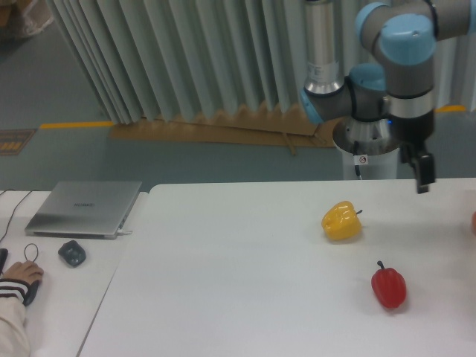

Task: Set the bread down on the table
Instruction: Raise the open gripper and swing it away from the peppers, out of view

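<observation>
Hanging above the table's (245, 297) far edge toward its right end, the gripper (422, 177) points down with its dark fingers reading as a single narrow shape; whether any gap lies between them cannot be told, and nothing shows in their grasp. At the right edge of the table a small orange sliver (474, 221) is cut off by the frame, possibly the bread, though too little shows to be sure. A yellow pepper (342, 221) sits right of centre nearer the far edge, a red pepper (389, 288) nearer the front edge, the two apart. On the desk (67, 290) beside the table's left edge lie a shut laptop (84, 208), a mouse (72, 253) and a person's hand (21, 277).
</observation>
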